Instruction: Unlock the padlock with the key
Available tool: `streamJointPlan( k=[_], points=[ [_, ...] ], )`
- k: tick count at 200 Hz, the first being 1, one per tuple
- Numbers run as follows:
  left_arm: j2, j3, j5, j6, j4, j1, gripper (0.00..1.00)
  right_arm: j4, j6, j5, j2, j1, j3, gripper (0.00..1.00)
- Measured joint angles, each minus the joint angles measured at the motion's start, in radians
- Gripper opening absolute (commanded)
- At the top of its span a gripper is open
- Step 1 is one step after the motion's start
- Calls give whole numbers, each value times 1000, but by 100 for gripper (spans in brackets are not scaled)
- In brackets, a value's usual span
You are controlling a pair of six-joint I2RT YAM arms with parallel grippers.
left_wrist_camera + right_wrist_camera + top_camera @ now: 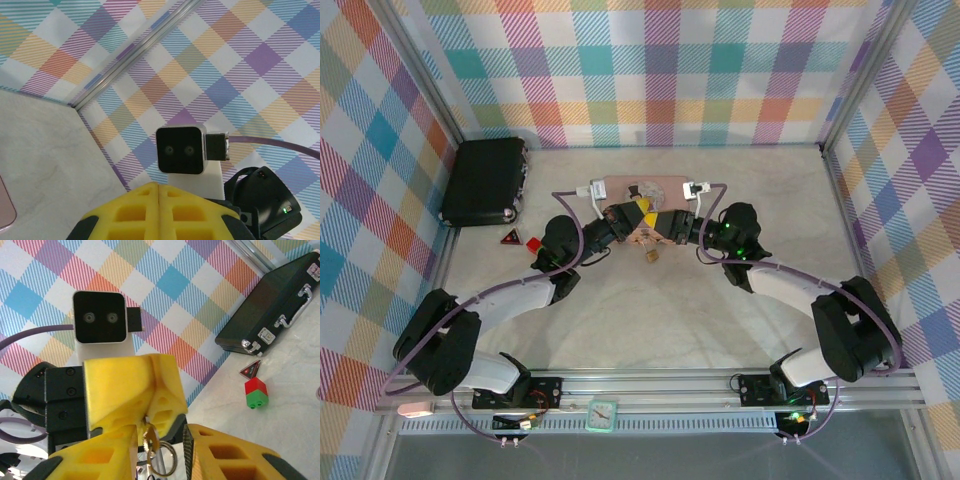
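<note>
Tiny brass-yellow metal padlock: light, rigid, slick; it hangs above the pale desk below the yellow left fingers, closed together; take its flat faces, not the shackle; a thin wire ring hangs between the yellow right fingers, which stand apart.

Pastel plaid walls in many colours surround a pale, faintly marbled counter. Silvery metal posts stand in the corners. Lighting is bright and even.
</note>
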Motion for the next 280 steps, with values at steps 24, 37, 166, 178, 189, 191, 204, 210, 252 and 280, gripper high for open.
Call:
streamJointPlan(
  k=[24,37,166,178,189,191,204,210,252,280],
  points=[
    [11,0,0,-8,10,-3,0,20,14,-2,3,0,0,13],
    [11,0,-3,-14,18,-3,0,28,19,-1,3,0,0,3],
    [-112,-2,-177,-21,-341,90,89,-435,-398,7,-170,-1,0,0],
    [-116,-2,-209,-16,-440,95,88,-516,-460,26,-203,-1,0,0],
    [-110,-2,-226,-14,-521,95,87,-580,-510,49,-227,-1,0,0],
    [-109,-2,-228,-14,-534,95,87,-596,-521,56,-232,-1,0,0],
    [-85,-2,-245,-13,-602,87,86,-668,-572,94,-256,-1,0,0],
    [-69,-2,-256,-11,-631,79,86,-694,-591,110,-264,-1,0,0],
    [134,130,-348,58,-857,-56,85,-855,-660,292,-304,-3,-8,0],
    [279,242,-378,97,-917,-96,84,-932,-652,394,-363,-15,-63,0]
  ],
)
